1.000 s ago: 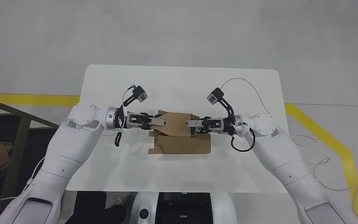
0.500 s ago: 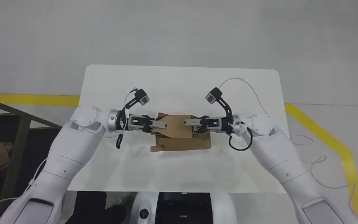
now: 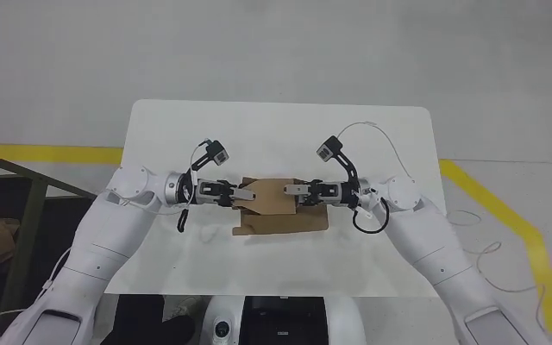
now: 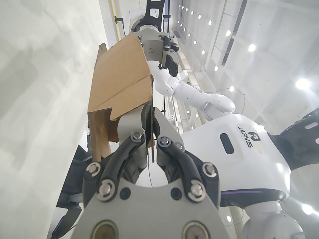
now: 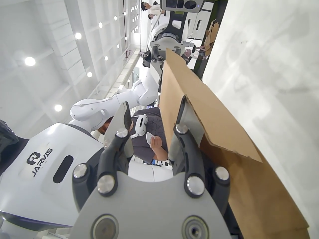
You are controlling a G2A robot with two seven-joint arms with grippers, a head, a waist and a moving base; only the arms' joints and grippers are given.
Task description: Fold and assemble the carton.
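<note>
A brown cardboard carton [image 3: 280, 207], partly folded, lies at the middle of the white table [image 3: 172, 129], held up between both arms. My left gripper [image 3: 246, 195] is at its left end, shut on a thin cardboard edge [image 4: 149, 115] of the carton [image 4: 119, 80]. My right gripper [image 3: 296, 190] is at the right end and stands open [image 5: 154, 118]. One of its fingers [image 5: 185, 118] lies against the carton's panel [image 5: 214, 125], while the other finger [image 5: 123, 118] is apart from the carton. Each wrist view shows the other arm's gripper at the carton's far end.
The table has free room behind the carton and to both sides. A thin white cable [image 3: 384, 138] loops over the table at the right arm. The table's near edge [image 3: 276, 293] lies well in front of the carton.
Both grippers have shifted slightly toward the table's near edge and a little closer together. The carton between them has barely moved with them and looks much the same.
</note>
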